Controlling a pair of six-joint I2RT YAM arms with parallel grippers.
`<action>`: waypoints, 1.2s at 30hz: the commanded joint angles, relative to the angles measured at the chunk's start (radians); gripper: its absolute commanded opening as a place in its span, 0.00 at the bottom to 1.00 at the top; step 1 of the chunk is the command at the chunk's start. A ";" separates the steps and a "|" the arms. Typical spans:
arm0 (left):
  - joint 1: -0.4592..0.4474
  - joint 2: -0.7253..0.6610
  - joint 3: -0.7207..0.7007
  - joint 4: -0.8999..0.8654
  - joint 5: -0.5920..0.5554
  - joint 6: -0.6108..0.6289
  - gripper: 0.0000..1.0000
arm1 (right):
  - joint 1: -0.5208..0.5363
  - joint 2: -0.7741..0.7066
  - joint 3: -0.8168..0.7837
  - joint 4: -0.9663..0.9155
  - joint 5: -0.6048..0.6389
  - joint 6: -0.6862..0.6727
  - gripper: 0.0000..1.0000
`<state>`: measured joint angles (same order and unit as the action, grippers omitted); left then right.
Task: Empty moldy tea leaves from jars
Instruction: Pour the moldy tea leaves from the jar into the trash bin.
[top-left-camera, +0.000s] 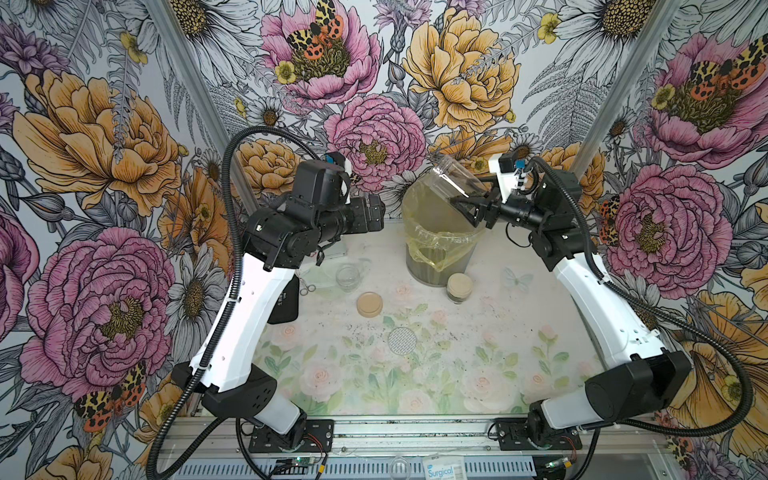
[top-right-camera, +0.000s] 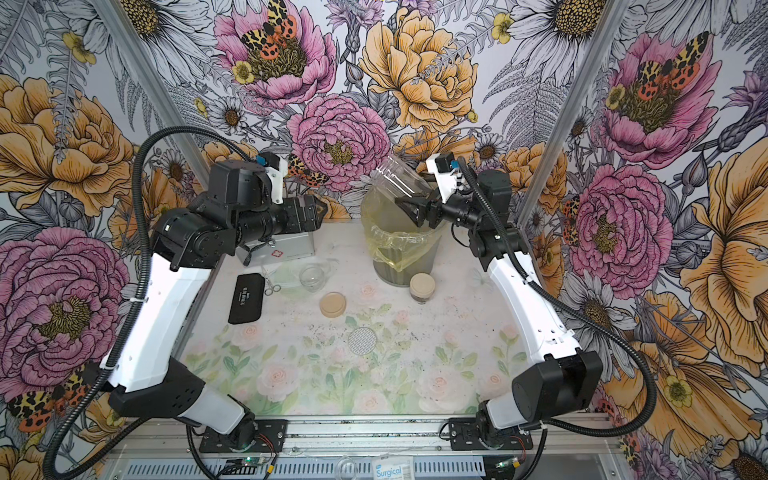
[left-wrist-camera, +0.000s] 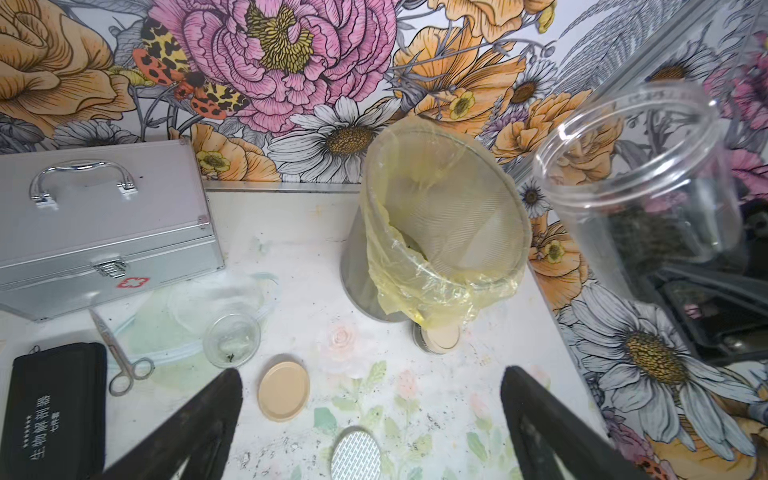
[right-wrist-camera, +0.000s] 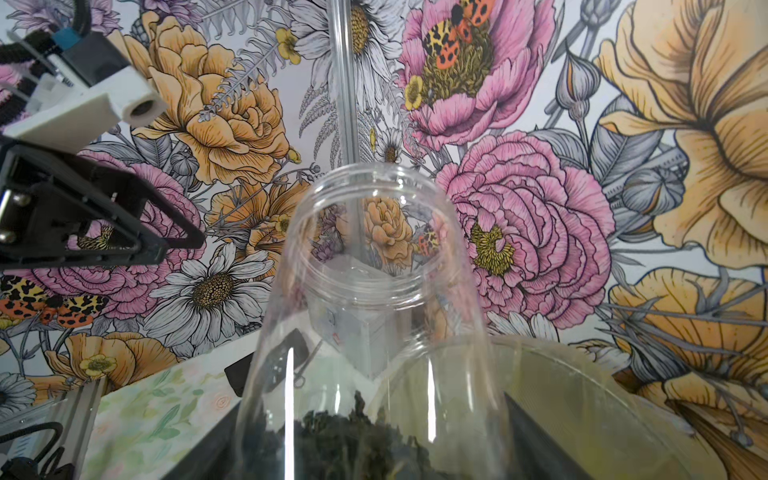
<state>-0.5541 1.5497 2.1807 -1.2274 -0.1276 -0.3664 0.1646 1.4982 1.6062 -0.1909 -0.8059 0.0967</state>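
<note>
Pouring step: the right hand (top-left-camera: 471, 205) holds the open jar (top-left-camera: 455, 176), with the bin (top-left-camera: 419, 216) right under it. The tea leaves (right-wrist-camera: 353, 436) sit deep inside, close to the hand. It likely must tip more. The left hand (left-wrist-camera: 372, 376) is wide and empty.

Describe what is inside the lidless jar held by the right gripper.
Dark tea leaves sit piled at the base end of the jar, near the right gripper; the neck and mouth are empty. The jaws cover the bottom, so the pile's depth is unclear.
</note>
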 joint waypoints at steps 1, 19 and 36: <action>0.001 -0.041 -0.052 0.059 -0.029 0.041 0.99 | -0.010 0.042 0.057 -0.121 0.036 0.099 0.43; 0.050 -0.140 -0.248 0.164 0.027 -0.003 0.99 | -0.016 0.286 0.352 -0.576 0.223 0.264 0.33; 0.051 -0.142 -0.281 0.180 0.043 -0.017 0.99 | 0.041 0.424 0.582 -0.809 0.349 0.251 0.30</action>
<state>-0.5125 1.4174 1.9125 -1.0691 -0.0994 -0.3676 0.1913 1.9038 2.1429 -0.9653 -0.4835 0.3508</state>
